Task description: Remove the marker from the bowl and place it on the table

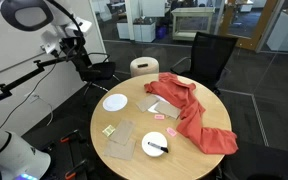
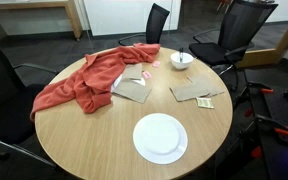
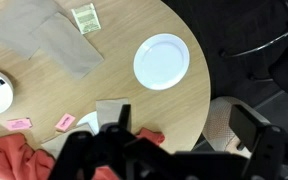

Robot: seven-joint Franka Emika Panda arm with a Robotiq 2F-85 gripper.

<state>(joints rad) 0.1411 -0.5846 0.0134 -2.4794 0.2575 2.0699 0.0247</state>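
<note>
Table (image 2: 94,140) top: light tan wood, faint grain, no other pattern. On it are a plain white plate (image 2: 160,137), a plain white bowl (image 2: 185,64) holding a black marker (image 1: 159,147), and a coral-red cloth (image 2: 84,80) with no print. Also recorded: dull brown paper napkins (image 3: 44,35), two pink packets (image 3: 19,123), one yellow-green packet (image 3: 84,17) with dark printing, black chairs (image 2: 246,25), one beige chair (image 1: 144,66), and a dark grey floor (image 3: 244,90).

Round light-tan wood tabletop (image 2: 84,140), smooth w/ matt finish; rumpled red cloth (image 2: 84,80); round white plate (image 2: 160,137), smooth, semi-gloss.
</note>
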